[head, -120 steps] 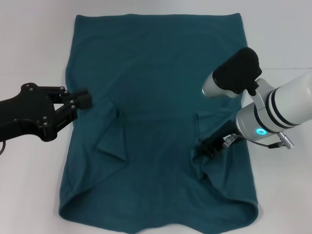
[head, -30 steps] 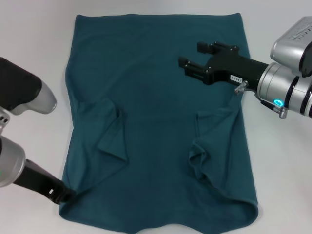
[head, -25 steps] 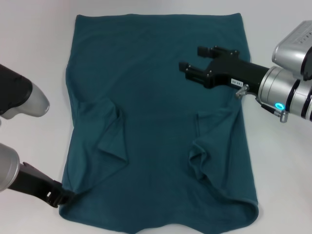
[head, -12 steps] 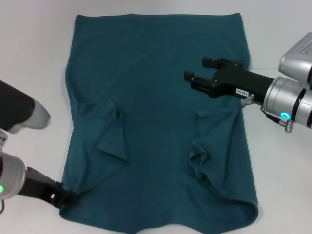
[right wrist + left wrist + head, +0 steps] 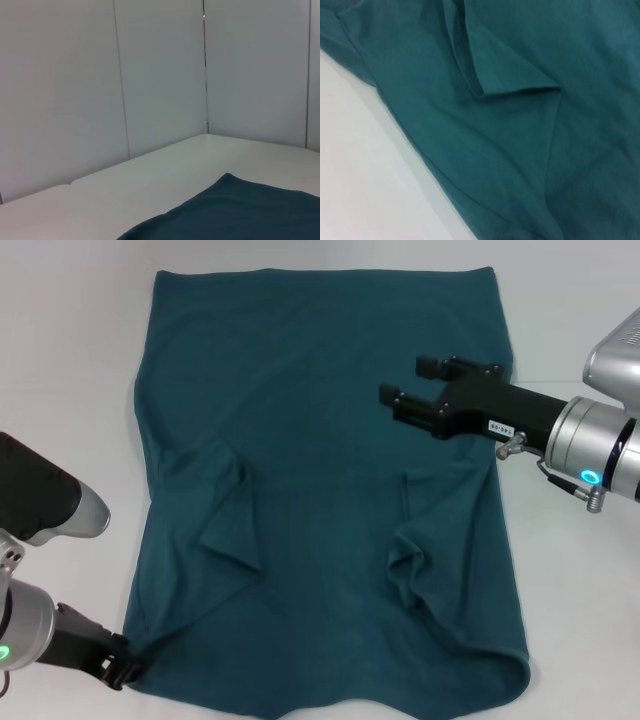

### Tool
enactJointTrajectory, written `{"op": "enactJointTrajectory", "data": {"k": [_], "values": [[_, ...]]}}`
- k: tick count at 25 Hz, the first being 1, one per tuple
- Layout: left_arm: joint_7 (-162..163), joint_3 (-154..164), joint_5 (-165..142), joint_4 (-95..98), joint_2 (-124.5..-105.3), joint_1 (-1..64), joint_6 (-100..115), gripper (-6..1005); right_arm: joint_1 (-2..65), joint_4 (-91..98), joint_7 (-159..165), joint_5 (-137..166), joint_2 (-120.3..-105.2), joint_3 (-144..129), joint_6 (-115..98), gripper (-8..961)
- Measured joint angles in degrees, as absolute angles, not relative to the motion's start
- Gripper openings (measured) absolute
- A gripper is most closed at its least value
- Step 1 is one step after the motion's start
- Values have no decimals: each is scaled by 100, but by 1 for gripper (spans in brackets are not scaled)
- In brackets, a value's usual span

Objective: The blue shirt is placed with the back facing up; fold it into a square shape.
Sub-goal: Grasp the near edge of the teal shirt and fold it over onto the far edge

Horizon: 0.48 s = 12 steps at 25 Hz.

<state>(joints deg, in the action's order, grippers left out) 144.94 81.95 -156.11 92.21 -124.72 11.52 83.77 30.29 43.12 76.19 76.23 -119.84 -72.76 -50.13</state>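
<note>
Blue shirt (image 5: pixel 320 440) lies spread flat on the white table (image 5: pixel 60 360), both sleeves tucked inward. Your left end effector (image 5: pixel 122 668) sits at the near-left corner of the shirt; probably pinching fabric, but can't tell. Right end effector (image 5: pixel 408 383) hovers over the right side, fingers released.

Dark teal-blue shirt (image 5: pixel 320 480) spread flat, plain back up, both sleeves folded inward
</note>
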Motion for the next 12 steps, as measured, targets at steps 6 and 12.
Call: {"op": "enactJointTrajectory", "data": {"k": [6,12], "values": [[14453,8258,-15765,9177,-12472,1144,8237,332,3008,4299,7698,7619,-11988,-7262,-5084,698],[14391,8286,-15785,9084,-12472,1143,8012,331,2953,4299,7707,7590,-11988,-7233,-5122,698]]}}
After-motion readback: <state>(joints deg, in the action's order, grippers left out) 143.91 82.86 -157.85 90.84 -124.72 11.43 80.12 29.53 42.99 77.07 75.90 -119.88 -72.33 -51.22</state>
